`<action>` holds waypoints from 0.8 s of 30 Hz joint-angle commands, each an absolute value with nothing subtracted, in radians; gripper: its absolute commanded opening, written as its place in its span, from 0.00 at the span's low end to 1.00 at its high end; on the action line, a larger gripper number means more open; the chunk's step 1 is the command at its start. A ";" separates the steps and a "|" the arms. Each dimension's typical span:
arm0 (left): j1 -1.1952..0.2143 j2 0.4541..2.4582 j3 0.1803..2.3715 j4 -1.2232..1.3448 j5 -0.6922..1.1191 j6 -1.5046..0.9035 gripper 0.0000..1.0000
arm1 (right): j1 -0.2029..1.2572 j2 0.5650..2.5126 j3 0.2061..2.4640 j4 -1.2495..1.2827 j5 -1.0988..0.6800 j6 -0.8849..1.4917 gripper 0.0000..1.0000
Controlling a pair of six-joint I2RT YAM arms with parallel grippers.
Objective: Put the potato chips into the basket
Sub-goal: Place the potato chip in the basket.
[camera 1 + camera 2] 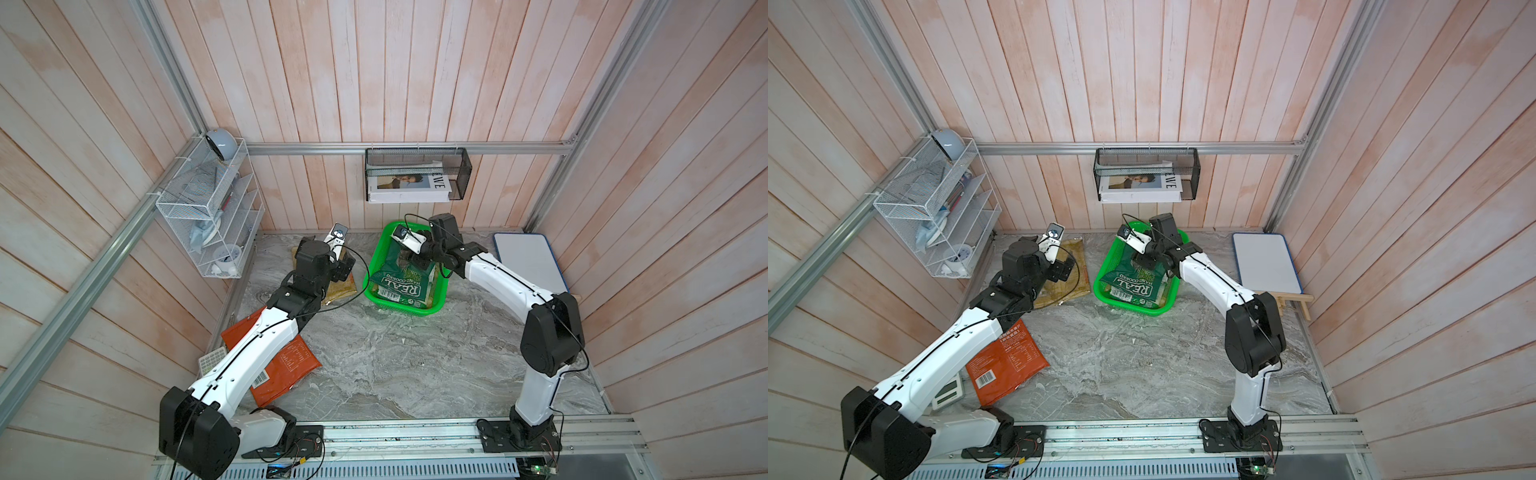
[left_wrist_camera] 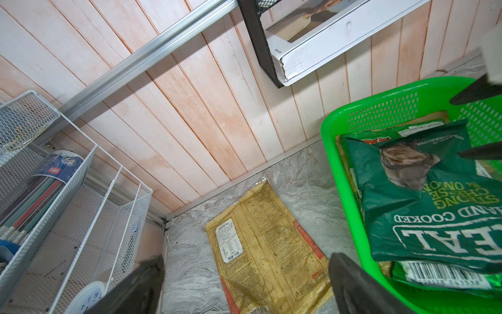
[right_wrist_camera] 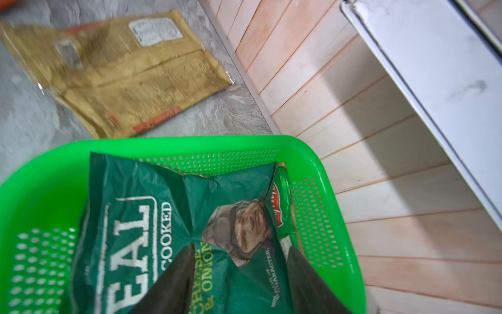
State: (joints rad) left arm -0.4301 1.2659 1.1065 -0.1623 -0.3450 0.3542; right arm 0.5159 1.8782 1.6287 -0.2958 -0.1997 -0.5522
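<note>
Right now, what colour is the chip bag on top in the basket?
The top bag is dark green with white lettering, clearest in the right wrist view.

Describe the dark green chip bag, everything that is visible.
The dark green chip bag is crinkled and matte, printed REAL HAND COOKED in white, with a man's portrait and yellow-green flavour lettering. It lies face up in the green basket on top of other bags. The open right gripper hangs over its portrait end.

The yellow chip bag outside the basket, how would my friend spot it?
Find the green basket by the back wall. Beside it, toward the white wire rack, lies the yellow chip bag. It is tan with a white sticker; the other loose bag is orange.
</note>
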 commanded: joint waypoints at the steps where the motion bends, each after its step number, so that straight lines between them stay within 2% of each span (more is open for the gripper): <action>1: -0.426 1.250 1.126 -0.169 -0.330 0.333 1.00 | 0.526 1.964 1.666 -0.423 -0.192 -0.216 0.54; 7: -0.426 1.255 1.131 -0.173 -0.327 0.321 1.00 | 0.525 2.151 1.797 -0.481 -0.139 0.031 0.52; 11: -0.426 1.258 1.132 -0.175 -0.327 0.319 1.00 | 0.516 2.264 1.883 -0.549 -0.100 0.077 0.58; 12: -0.426 1.256 1.134 -0.178 -0.327 0.319 1.00 | 0.509 2.284 1.907 -0.571 -0.097 0.077 0.61; 16: -0.426 1.254 1.137 -0.180 -0.327 0.313 1.00 | 0.472 2.334 1.974 -0.618 -0.133 0.088 0.87; 18: -0.426 1.255 1.138 -0.182 -0.327 0.313 1.00 | 0.465 2.331 1.995 -0.637 -0.150 0.089 0.91; 19: -0.426 1.255 1.138 -0.183 -0.328 0.312 1.00 | 0.467 2.320 2.005 -0.650 -0.150 0.078 0.97; 24: -0.426 1.267 1.137 -0.179 -0.331 0.311 1.00 | 0.523 2.213 1.972 -0.670 -0.078 0.011 0.98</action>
